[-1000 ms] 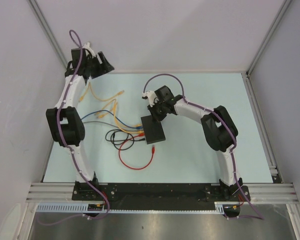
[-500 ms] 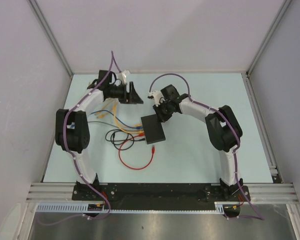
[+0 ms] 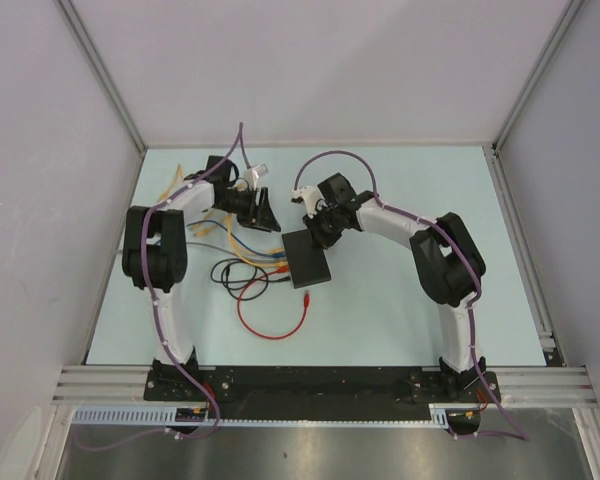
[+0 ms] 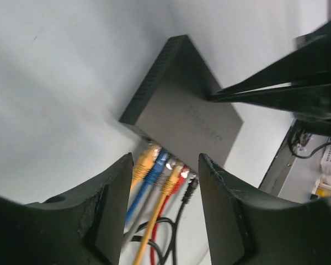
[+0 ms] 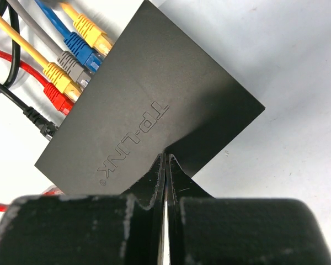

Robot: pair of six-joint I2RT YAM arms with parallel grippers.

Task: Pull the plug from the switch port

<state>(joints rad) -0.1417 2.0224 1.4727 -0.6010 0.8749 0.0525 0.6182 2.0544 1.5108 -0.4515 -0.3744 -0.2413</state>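
Observation:
The switch [image 3: 308, 259] is a flat black box lying mid-table, with its ports on the left edge. A row of plugs fills those ports: yellow [image 5: 91, 31], blue [image 5: 80, 47], grey [image 5: 71, 61], yellow [image 5: 61, 78], red [image 5: 58, 100] and a thin black one [image 5: 42, 125]. My right gripper [image 5: 166, 159] is shut, its tips resting on the top of the switch [image 5: 149, 105] near its right edge. My left gripper [image 4: 165, 161] is open and hovers just short of the plugs [image 4: 166, 168], which show between its fingers [image 4: 117, 199] without touching them.
Cables trail left from the switch: a red loop [image 3: 274, 327], black coils [image 3: 234, 275], and yellow leads [image 3: 206, 216] near the left arm. Enclosure walls rise at the back and both sides.
The left arm has swung from the back left corner down towards the switch's port side, and its jaws have narrowed. The right gripper has stayed on the switch.

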